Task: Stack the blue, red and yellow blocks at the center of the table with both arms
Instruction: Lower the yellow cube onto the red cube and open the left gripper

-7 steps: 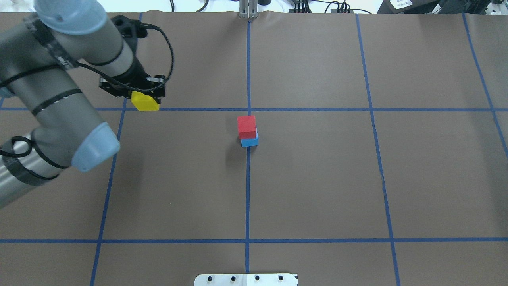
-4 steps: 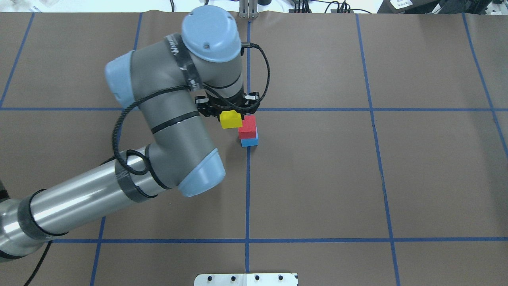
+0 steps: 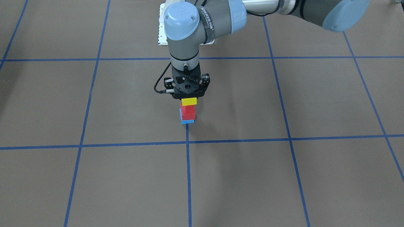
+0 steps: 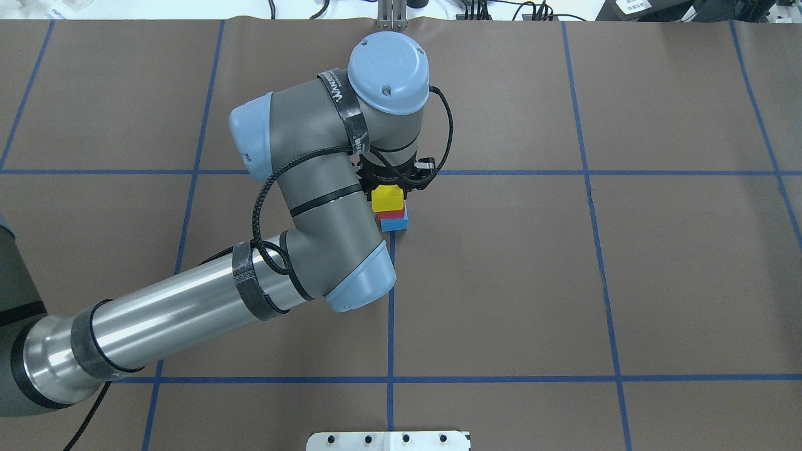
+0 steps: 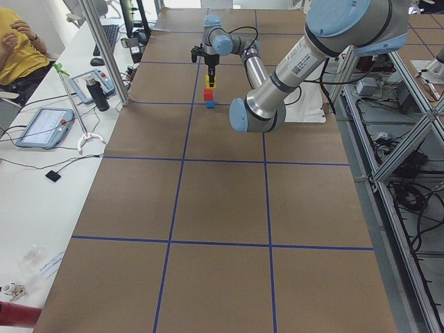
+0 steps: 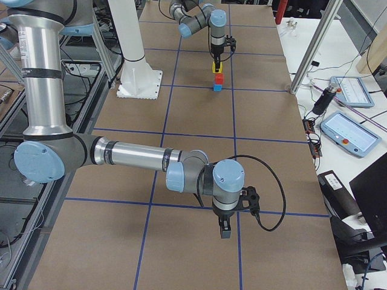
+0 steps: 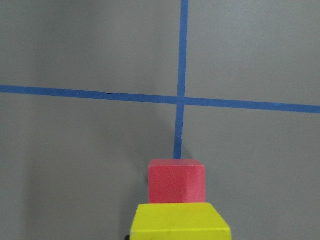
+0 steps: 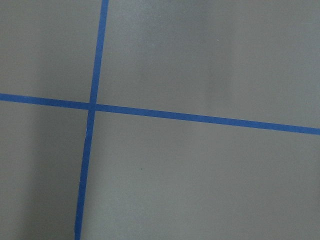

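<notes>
Tabletop (image 4: 564, 282) stack (image 4: 395, 221) half-hidden; left gripper (image 3: 188, 99) clamps yellow block (image 3: 189, 101); right gripper (image 6: 225, 232) empty, cannot tell whether open or closed.

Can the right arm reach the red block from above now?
Probably not. The left gripper holds the yellow block directly over the red block, covering its top, and the right gripper hangs far off along the table.

There were three blocks: one yellow block (image 3: 189, 101), one red block (image 3: 189, 112), one blue block (image 3: 188, 121). Two arms showed, the left arm (image 4: 326, 207) and the right arm (image 6: 133, 158), over one table (image 4: 626, 282).
</notes>
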Robot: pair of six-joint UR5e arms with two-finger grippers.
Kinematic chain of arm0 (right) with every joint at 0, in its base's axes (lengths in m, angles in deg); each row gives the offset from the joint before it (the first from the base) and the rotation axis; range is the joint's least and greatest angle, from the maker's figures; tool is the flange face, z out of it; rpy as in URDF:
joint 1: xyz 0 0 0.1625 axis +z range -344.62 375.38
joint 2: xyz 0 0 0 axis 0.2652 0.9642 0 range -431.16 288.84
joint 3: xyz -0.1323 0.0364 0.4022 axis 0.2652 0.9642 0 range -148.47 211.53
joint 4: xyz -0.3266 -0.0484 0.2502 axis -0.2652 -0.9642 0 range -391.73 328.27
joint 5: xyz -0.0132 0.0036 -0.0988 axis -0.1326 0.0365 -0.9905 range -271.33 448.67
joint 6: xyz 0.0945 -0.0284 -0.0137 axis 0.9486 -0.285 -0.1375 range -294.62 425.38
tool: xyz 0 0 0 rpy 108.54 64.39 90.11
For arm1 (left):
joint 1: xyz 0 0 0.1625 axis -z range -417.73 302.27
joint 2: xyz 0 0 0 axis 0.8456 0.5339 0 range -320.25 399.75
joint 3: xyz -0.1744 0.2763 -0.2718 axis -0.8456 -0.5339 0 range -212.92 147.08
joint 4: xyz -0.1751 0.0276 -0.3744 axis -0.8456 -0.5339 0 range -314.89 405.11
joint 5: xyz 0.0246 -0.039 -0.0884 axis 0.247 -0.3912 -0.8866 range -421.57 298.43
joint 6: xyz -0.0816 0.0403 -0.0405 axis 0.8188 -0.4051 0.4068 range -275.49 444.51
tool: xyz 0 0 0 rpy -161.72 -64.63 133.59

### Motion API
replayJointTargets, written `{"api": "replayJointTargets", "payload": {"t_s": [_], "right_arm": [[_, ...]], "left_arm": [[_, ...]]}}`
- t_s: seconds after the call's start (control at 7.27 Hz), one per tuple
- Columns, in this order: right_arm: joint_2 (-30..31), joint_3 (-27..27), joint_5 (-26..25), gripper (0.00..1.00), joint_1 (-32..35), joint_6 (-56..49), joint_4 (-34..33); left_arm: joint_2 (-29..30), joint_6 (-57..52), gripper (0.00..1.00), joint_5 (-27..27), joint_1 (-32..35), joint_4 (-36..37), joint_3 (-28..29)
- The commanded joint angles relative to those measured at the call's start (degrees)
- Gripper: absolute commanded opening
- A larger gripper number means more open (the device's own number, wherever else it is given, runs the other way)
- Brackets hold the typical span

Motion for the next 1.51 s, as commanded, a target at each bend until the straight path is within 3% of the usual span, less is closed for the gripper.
{"api": "replayJointTargets", "payload": {"t_s": [0.0, 1.1, 1.24, 1.38], "right_arm": [[-0.05, -0.01, 0.0, 1.0, 0.0, 0.01, 0.0], [0.04, -0.01, 0.0, 1.0, 0.0, -0.16, 0.0], [-0.05, -0.01, 0.0, 1.0, 0.0, -0.16, 0.0], [-0.05, -0.01, 0.0, 1.0, 0.0, -0.16, 0.0]], "left_arm": [[-0.06, 0.05, 0.0, 0.01, -0.02, -3.31, 2.16], [-0.06, -0.04, 0.0, 0.01, 0.15, -5.61, 4.11], [-0.06, -0.13, 0.09, 0.01, 0.15, -5.7, 4.11], [-0.06, -0.21, 0.36, 0.01, 0.15, -5.7, 4.2]]}}
